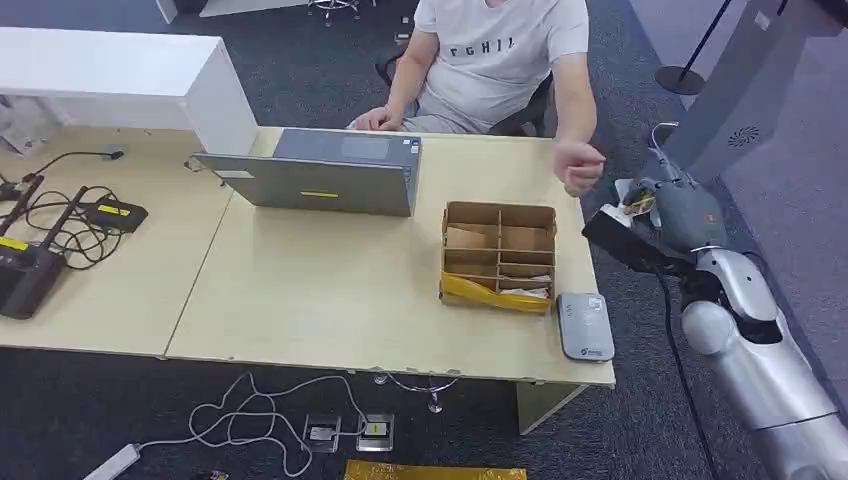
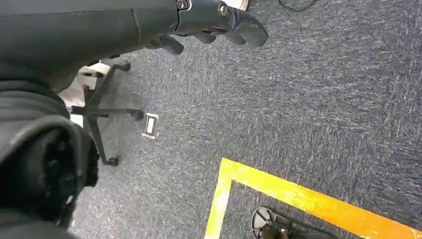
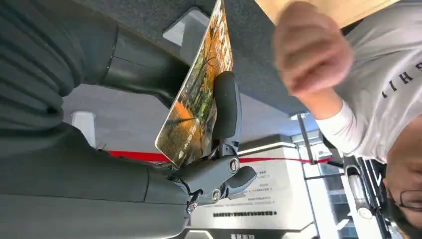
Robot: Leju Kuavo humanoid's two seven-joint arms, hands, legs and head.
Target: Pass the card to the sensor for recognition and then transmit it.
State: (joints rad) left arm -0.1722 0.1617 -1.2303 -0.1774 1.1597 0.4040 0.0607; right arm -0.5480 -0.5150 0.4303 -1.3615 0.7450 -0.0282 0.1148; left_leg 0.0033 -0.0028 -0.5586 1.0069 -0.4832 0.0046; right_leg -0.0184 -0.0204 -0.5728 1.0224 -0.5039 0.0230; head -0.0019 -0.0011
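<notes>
I am holding the card [image 3: 196,94] in the right robot hand [image 1: 668,215], pinched between the thick thumb and a dark finger [image 3: 225,107]; the other fingers are curling beneath it. In the head view the card [image 1: 637,203] is sitting at the top of that robot hand, off the right end of the desk [image 1: 300,290] and above the carpet, not over the desk.

The sensor [image 1: 585,325], the grey reader at the desk's near right corner, is lying below and to the left of the robot hand, well apart from it. A person's hand [image 1: 580,165] is hovering just beyond and left of the robot hand, loosely closed and not touching the card.

I am judging the pickup as done. The pictures do not show whether the reader has registered the card. Given where the card and the person's hand stand, I am reading this as the stage of bringing the card to the sensor, with the release not yet made.

The left robot hand [image 2: 219,22] is hanging over the floor, fingers open, holding nothing.

The divided cardboard box [image 1: 498,255] is standing left of the right robot hand, beside the sensor.
</notes>
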